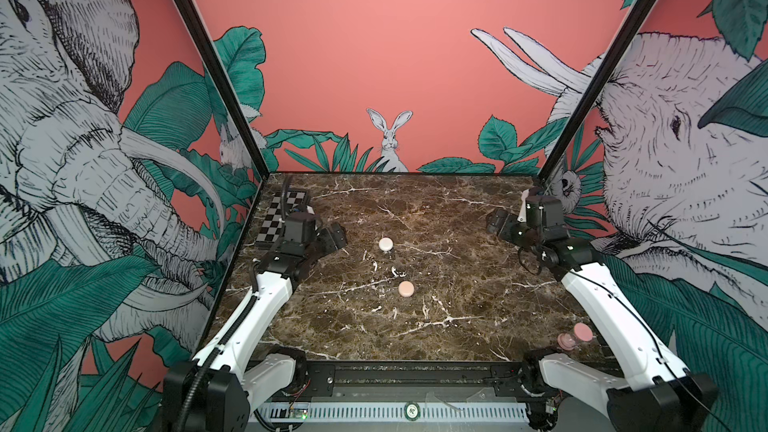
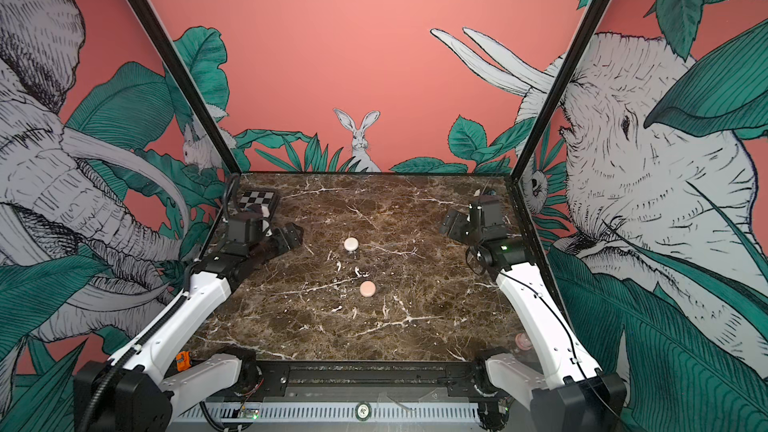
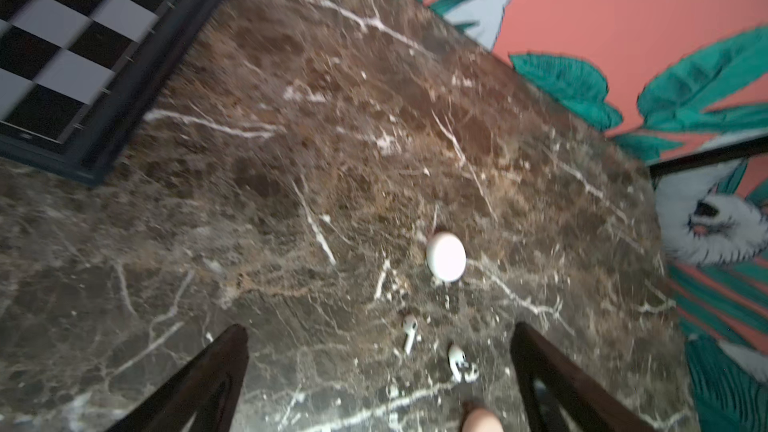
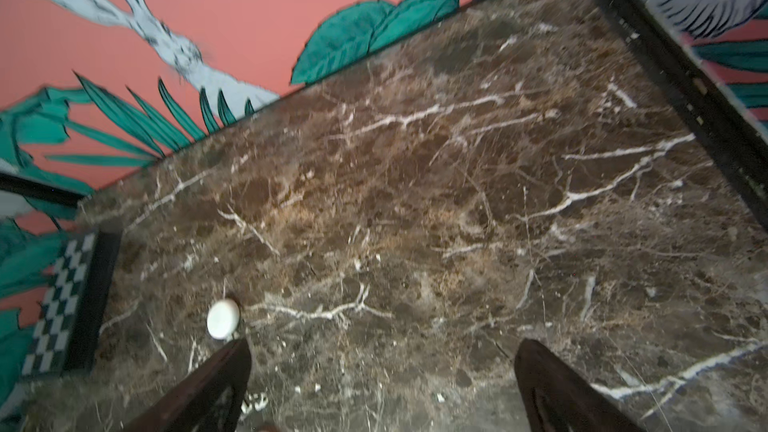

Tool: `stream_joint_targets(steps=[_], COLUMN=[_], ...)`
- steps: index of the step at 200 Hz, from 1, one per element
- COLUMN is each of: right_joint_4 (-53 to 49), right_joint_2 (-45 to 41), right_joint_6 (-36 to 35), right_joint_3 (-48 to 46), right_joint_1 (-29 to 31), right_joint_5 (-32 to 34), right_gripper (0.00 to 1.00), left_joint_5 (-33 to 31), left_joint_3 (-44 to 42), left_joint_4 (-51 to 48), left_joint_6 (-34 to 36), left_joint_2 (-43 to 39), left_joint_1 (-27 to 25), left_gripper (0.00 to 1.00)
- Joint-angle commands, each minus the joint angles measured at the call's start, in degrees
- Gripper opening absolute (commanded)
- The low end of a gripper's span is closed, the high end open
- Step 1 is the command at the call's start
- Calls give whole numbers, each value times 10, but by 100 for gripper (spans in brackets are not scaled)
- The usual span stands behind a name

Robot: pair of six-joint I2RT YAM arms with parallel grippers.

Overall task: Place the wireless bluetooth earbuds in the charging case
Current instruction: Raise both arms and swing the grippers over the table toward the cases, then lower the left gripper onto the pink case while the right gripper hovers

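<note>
Two white earbuds (image 3: 409, 330) (image 3: 456, 359) lie on the marble between a closed white round case (image 1: 385, 244) and a closed peach round case (image 1: 405, 288). In a top view the earbuds (image 1: 375, 265) (image 1: 395, 272) show as tiny pale specks. My left gripper (image 1: 332, 236) hovers left of the white case, open and empty. In the left wrist view the left gripper (image 3: 380, 328) has both earbuds just ahead of its tips. My right gripper (image 1: 496, 222) is at the far right, open and empty. The white case (image 4: 223, 319) lies well to its left.
A pink round case (image 1: 575, 336) stands open at the front right corner, close to the right arm's base. A checkerboard (image 1: 286, 214) lies at the back left behind the left arm. Patterned walls close in the brown marble table (image 1: 457, 326) on three sides.
</note>
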Motion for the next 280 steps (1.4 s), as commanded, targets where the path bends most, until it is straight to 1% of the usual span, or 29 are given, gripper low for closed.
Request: stream_joint_targets(steps=[1,15,44,80,105,108,122,134,158,196,225,253,266,280], right_joint_4=[-78,-89,-74,-82,-76,-77,-82,-83,-85,-90,-94,-97,-97,-98], right_joint_2=[9,12,22,58,57,58,61,60,56,57,56,45,41,37], right_joint_6=[-31,-29,1,10,6,6,4,3,3,0,-2,-3,-2,-1], right_joint_3=[9,5,-30,-23,-19,-18,-13,-12,-12,-15,-14,-12,-15,-17], right_joint_1=[22,40,63,69,71,71,71,72,73,79,80,80,80,81], right_joint_5=[-17,-12,-1,4,13,14,16,15,12,8,11,15,16,17], right_gripper=[98,98,98,98,98,98,98,98,98,98,98,98,98,98], left_joint_5=[-23,-32,-77,-55,-50,-48,-29,-10,-4,3,19,26,35,54], left_joint_3=[33,33,46,47,81,84,107,134,186,210,260,304,322,323], left_joint_4=[-73,-86,-121,-130,-171,-172,-181,-195,-232,-232,-284,-317,-328,-316], left_joint_6=[-4,-16,-39,-86,-109,-113,-126,-133,-141,-158,-176,-176,-175,-176], left_joint_2=[13,18,42,83,135,142,178,214,269,306,359,404,424,438], left_joint_1=[-27,-52,-135,-198,-231,-248,-269,-280,-300,-311,-315,-321,-322,-324], left_gripper=[99,99,99,99,99,99,99,99,99,99,99,99,97,94])
